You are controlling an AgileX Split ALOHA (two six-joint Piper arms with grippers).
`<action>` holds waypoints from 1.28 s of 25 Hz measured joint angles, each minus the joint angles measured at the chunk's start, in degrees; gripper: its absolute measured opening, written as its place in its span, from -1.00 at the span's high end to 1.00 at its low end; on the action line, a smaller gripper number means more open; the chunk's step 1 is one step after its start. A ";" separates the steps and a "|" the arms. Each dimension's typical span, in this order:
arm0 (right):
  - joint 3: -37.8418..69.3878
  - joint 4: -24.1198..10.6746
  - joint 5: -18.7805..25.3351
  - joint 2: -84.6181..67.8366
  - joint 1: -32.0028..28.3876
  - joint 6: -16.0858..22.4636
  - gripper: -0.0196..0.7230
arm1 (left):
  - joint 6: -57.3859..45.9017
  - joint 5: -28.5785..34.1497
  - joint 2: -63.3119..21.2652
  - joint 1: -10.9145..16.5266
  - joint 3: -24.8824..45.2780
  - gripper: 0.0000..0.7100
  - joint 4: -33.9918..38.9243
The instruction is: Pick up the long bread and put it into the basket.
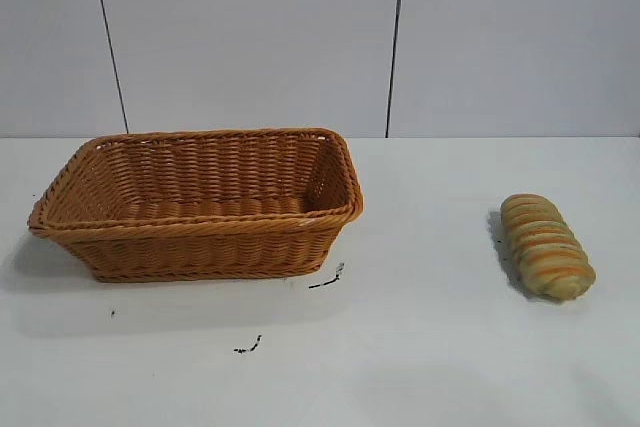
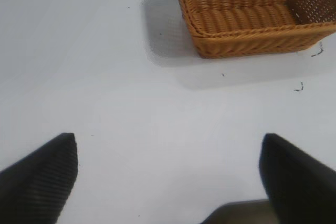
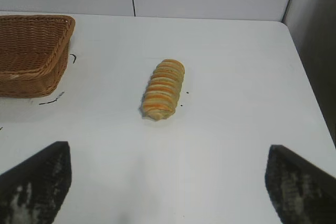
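Right gripper [image 3: 168, 182]: my fingers [image 3: 37, 184] are spread wide, holding nothing, touching nothing, hanging over bare table [image 3: 236, 77].
Long bread [image 3: 163, 88]: straight ahead of my right gripper, centred between the fingertips but well apart from them, lying flat on the table; on the exterior view it sits at [image 1: 545, 246], off to the right.
Left gripper [image 2: 168, 174]: also wide apart, empty, over bare table.
Basket [image 2: 252, 43]: ahead of my left gripper and off toward the right-hand finger's side, well apart; nothing inside that I can see [image 1: 200, 237].
Bread to basket: well apart, open table between them.
Count: one long bread, one basket, two grippers.
Marks: a few small dark scuffs [image 1: 327, 278] on the table just beside the basket's near corner.
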 joint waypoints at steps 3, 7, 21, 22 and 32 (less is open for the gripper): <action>-4.05 -0.07 -0.13 11.46 0.00 0.00 -0.91 | 0.00 0.00 0.00 0.00 0.00 -0.95 0.00; -9.86 -0.47 -0.67 26.88 0.00 0.00 -0.91 | 0.00 0.00 0.00 0.00 0.00 -0.95 0.00; -39.46 1.51 -0.85 73.54 0.69 -1.58 -0.91 | 0.00 0.00 0.00 0.00 0.00 -0.95 0.00; -41.31 1.51 -0.97 75.80 1.38 -1.71 -0.91 | 0.00 0.00 0.00 0.00 0.00 -0.95 0.00; -49.70 0.22 -1.59 92.75 4.48 3.05 -0.91 | 0.00 0.00 0.00 0.00 0.00 -0.95 0.00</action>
